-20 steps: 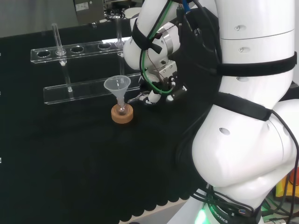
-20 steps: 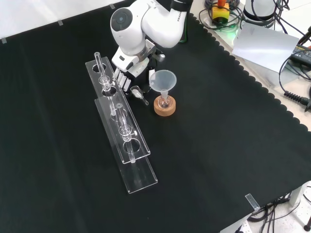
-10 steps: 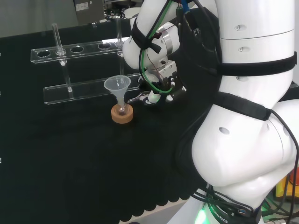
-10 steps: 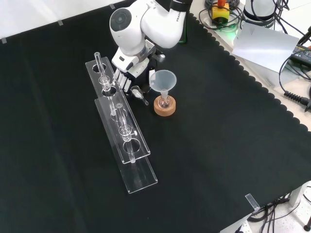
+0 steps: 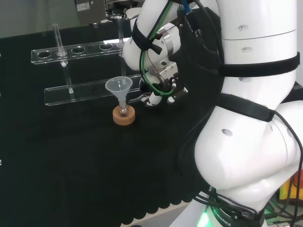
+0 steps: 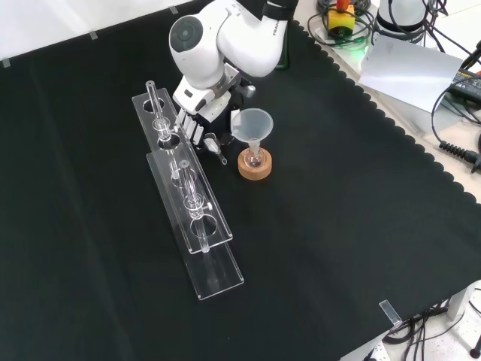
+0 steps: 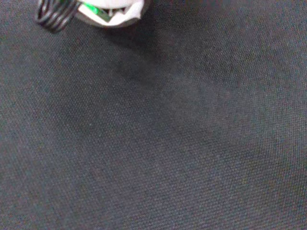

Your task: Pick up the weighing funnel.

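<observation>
My hand (image 6: pixel 194 124) pinches the small clear weighing funnel (image 6: pixel 213 142) at its scoop; light, slippery, fragile, I reckon.

Standing by the counter (image 5: pixel 71 165), I can make out very little print. A short line of dark lettering runs along the white arm's upper link (image 6: pixel 273 27) in the front view. Another line curves round the arm's base (image 5: pixel 223 215) in the head view. They read FRANKA and ROBOTICS. A pale label (image 5: pixel 85 5) sits on a grey box (image 5: pixel 90 10) behind the counter, and its print is illegible.
</observation>
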Controlling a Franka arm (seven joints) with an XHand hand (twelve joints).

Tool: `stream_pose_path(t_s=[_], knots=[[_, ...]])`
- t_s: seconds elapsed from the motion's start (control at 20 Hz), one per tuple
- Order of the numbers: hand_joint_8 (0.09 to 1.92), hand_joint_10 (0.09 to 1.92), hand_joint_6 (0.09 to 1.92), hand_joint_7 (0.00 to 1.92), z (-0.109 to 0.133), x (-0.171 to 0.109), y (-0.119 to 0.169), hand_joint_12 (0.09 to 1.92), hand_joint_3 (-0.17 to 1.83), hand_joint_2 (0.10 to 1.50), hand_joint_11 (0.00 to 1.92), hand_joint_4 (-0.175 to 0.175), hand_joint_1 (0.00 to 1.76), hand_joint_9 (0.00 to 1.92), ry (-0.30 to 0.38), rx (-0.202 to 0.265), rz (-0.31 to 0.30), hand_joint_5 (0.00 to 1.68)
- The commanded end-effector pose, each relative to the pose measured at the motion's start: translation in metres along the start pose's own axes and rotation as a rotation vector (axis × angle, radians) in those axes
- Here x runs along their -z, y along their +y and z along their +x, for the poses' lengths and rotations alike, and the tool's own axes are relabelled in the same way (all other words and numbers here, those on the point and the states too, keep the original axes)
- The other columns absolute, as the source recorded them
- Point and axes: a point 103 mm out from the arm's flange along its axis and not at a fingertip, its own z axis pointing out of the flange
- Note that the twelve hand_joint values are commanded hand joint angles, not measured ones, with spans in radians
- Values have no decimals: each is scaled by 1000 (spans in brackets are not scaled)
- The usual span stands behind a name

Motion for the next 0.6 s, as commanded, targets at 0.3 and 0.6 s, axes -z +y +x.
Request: stream_pose_path(t_s=[0.3, 0.6], knots=[[661, 485, 872, 695, -1, 2, -2, 1198, 160, 989, 627, 171, 1046, 873, -3, -9, -1, 1062], [615, 401, 873, 743, -7, 10, -8, 1159, 286, 922, 673, 175, 1057, 948, 14, -20, -9, 1092]])
